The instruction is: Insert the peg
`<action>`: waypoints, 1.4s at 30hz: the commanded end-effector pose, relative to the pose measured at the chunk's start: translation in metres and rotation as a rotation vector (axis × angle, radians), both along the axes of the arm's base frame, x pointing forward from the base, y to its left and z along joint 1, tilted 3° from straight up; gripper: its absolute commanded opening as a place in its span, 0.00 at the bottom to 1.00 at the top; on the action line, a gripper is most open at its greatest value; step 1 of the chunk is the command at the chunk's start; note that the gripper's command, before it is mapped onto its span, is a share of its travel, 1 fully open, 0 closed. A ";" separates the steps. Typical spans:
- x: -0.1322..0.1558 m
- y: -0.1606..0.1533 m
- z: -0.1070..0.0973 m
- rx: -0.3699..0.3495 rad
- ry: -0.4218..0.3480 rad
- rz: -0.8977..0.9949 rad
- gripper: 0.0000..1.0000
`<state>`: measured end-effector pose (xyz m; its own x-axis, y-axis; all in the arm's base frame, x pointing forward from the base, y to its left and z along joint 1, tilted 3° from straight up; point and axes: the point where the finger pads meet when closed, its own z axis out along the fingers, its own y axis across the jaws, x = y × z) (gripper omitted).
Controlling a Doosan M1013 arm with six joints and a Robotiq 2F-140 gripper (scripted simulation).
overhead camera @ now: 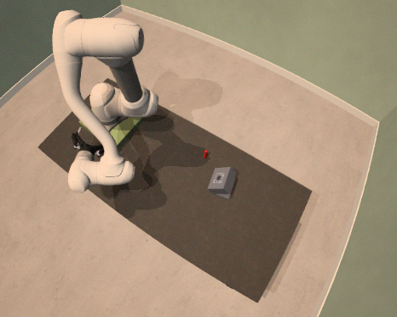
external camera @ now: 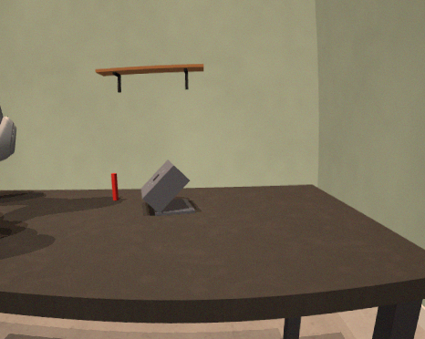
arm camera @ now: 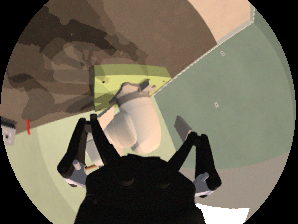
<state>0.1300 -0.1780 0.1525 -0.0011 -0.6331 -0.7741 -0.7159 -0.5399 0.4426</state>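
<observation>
A small red peg (overhead camera: 205,153) stands upright on the dark table top, near the middle; it also shows in the exterior view (external camera: 115,187) and as a tiny red mark at the left edge of the wrist view (arm camera: 28,125). A grey block with a sloped panel (overhead camera: 221,181) and a dark hole in its face sits just right of the peg, tilted in the exterior view (external camera: 164,187). My gripper (overhead camera: 78,142) is far off at the table's left end, close to the arm's base. In the wrist view the gripper (arm camera: 139,176) is open wide and empty.
The arm's base stands on a green plate (overhead camera: 121,129) at the table's left end. A wooden wall shelf (external camera: 150,70) hangs high behind the table. The table's edges drop off to the floor all around.
</observation>
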 end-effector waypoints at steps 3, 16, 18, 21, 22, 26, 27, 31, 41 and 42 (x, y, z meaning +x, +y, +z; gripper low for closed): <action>0.000 0.000 0.000 0.000 0.000 0.000 1.00; 0.000 0.000 0.000 0.000 0.000 0.000 1.00; 0.001 0.000 0.000 -0.002 -0.002 0.002 1.00; 0.015 -0.001 -0.007 -0.027 -0.029 0.035 1.00; 0.022 -0.002 -0.010 -0.037 -0.041 0.049 1.00; 0.048 -0.002 -0.020 -0.077 -0.089 0.106 1.00; 0.054 -0.002 -0.022 -0.086 -0.102 0.120 1.00; 0.082 0.000 -0.032 -0.123 -0.154 0.175 1.00; 0.141 0.012 -0.047 -0.185 -0.265 0.283 1.00; 0.149 0.014 -0.049 -0.192 -0.279 0.297 1.00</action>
